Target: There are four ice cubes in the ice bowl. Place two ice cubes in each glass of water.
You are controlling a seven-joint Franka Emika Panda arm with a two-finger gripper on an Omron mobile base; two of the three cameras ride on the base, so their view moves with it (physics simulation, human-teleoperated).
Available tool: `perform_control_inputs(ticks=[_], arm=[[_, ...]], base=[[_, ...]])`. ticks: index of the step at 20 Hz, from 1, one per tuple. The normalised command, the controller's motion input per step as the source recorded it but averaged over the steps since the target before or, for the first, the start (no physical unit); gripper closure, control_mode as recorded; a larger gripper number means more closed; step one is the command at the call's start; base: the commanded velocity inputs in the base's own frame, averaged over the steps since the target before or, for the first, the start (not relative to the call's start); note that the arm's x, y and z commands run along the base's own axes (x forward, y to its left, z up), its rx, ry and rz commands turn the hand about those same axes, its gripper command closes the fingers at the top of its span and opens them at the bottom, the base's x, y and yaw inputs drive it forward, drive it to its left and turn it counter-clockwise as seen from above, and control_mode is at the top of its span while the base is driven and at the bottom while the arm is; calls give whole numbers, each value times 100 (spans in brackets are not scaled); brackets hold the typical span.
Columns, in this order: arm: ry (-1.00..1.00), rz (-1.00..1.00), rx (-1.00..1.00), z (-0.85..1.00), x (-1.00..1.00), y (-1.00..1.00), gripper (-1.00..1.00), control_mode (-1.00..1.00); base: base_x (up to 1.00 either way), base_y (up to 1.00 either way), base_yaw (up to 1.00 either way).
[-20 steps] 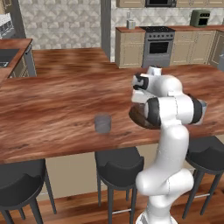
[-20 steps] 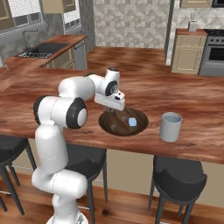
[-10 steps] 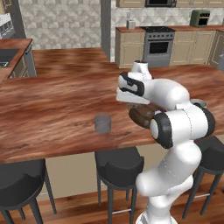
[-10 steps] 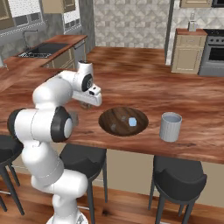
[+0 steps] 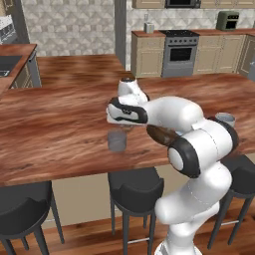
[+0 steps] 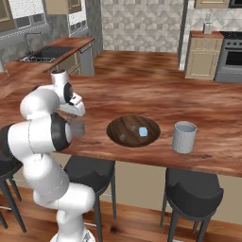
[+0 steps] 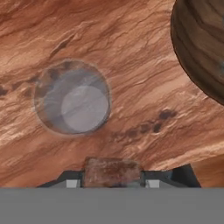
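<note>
One ice cube (image 7: 111, 172) is gripped in the claw (image 7: 111, 175) above bare desk (image 7: 144, 87), beside the dark grey tumbler (image 7: 73, 98), apart from the ice bowl (image 7: 201, 48).

Three ice cubes (image 6: 142, 132) in the ice bowl (image 6: 124, 137), pale tumbler (image 6: 184, 137) beside

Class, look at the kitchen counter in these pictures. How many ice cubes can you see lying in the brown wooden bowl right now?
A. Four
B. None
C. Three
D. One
C. In the right base view one pale blue ice cube lies inside the wooden bowl; two faint, see-through cubes can also be made out on its dark floor.
</note>
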Motion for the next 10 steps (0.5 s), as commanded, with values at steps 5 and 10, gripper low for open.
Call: perform_control_inputs(ticks=[5, 10], arm=[[7, -3, -3, -4, 20, 40, 100, -100], [1, -1, 9, -3, 61, 8, 100, -100]], base=[[0, 0, 0], [0, 0, 0]])
